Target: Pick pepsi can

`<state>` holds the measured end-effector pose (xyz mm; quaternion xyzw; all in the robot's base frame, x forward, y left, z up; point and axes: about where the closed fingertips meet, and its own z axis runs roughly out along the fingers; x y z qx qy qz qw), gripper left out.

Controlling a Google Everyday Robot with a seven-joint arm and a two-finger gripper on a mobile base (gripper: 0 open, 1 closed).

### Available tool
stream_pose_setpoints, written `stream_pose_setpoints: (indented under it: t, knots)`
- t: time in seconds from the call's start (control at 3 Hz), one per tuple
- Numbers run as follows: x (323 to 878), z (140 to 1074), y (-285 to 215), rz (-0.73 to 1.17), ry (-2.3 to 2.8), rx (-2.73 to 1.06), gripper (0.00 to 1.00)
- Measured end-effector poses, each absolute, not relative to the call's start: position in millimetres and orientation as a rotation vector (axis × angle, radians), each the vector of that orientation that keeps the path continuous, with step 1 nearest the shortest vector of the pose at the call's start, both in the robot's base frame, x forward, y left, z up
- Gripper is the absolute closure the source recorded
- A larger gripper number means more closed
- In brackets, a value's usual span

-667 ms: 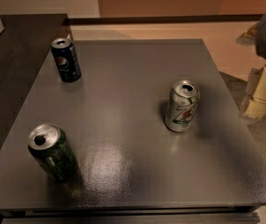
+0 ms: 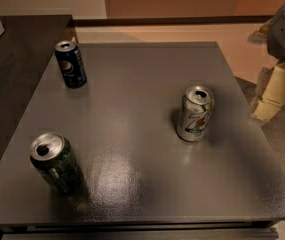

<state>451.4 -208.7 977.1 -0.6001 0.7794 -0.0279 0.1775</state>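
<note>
The pepsi can [image 2: 71,64] is dark navy blue with a round logo and a silver top. It stands upright at the far left of the grey table [image 2: 142,74]. My gripper [image 2: 274,94], cream-coloured under a grey arm, hangs off the table's right edge, beyond the far right side and far from the pepsi can. It holds nothing that I can see.
A silver-white can with green and red print [image 2: 195,114] stands upright at the right middle of the table. A dark green can [image 2: 56,163] stands at the near left. A darker counter [image 2: 12,59] adjoins the table on the left. Tan floor lies beyond and to the right.
</note>
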Motion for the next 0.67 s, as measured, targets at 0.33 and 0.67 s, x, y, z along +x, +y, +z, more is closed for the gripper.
stream_pose_setpoints:
  t: [0.33, 0.67]
  knots:
    - [479, 981, -200, -0.008, 2.159, -1.654, 0.0]
    - [514, 989, -181, 0.096, 2.083, -1.633, 0.0]
